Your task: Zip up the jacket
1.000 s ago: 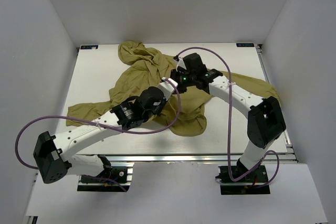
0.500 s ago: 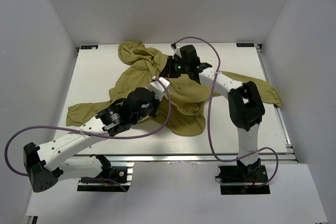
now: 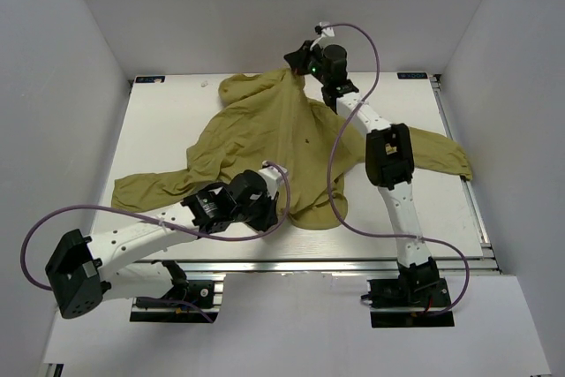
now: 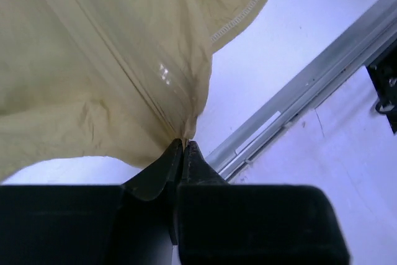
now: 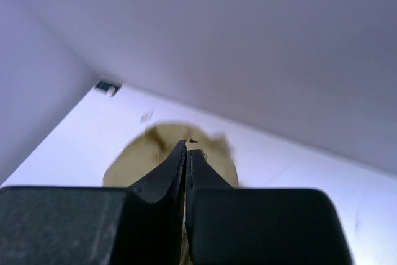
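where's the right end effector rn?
Overhead view: the right end effector is at the far middle edge of the table, shut on the top end of the jacket.

The jacket [image 3: 265, 134] lies spread on the table [image 3: 159, 130]; hem [image 3: 313, 216] toward near edge.

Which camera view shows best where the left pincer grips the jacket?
The left wrist view: the left pincer is shut on the jacket at its near edge. The top view hides this under the arm; the right wrist view shows only the far end.
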Robot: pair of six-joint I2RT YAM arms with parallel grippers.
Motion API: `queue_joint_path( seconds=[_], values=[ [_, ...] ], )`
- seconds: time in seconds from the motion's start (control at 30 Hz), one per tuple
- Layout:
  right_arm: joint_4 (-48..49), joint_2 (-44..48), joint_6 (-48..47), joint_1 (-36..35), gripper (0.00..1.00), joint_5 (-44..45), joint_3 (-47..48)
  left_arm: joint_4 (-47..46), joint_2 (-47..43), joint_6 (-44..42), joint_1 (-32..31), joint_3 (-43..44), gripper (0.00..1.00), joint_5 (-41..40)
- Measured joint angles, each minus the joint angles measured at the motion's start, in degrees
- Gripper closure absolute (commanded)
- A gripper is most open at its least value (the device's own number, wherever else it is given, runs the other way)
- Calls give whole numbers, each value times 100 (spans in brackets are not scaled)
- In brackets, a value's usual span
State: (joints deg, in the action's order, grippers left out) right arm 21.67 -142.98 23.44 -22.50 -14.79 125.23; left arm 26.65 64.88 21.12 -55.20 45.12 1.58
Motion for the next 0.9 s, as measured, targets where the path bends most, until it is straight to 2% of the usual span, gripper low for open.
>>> queue_joint_path(
  seconds=[0.17,0.33,0.47,0.57,0.6,0.63,0.67,0.7,0.8,0.9],
  values=[
    [870,-1008,-63,125,100,632,1115,-122,103,461,26,-201,100,302],
    [1394,-1172,-269,297,100,1196,1161,87,111,782,-17,-363,100,625],
    [1720,-1143,-389,459,100,1163,1224,282,125,896,-15,-363,100,695],
    [1779,-879,-420,562,49,925,831,332,125,970,-15,-361,100,688],
    [1753,-717,-433,575,11,833,599,334,122,994,-15,-358,91,651],
    [1674,-538,-439,579,11,748,389,345,122,1025,-15,-337,74,584],
    [1563,-326,-479,575,11,691,142,374,122,1040,-15,-299,52,501],
    [1458,-92,-485,566,11,643,-118,415,122,1029,-15,-232,2,367],
    [911,776,-479,544,11,577,-866,629,149,1158,37,138,2,-131],
    [160,1908,-463,503,11,610,-1679,817,367,1272,472,713,2,-507]
  ],
)
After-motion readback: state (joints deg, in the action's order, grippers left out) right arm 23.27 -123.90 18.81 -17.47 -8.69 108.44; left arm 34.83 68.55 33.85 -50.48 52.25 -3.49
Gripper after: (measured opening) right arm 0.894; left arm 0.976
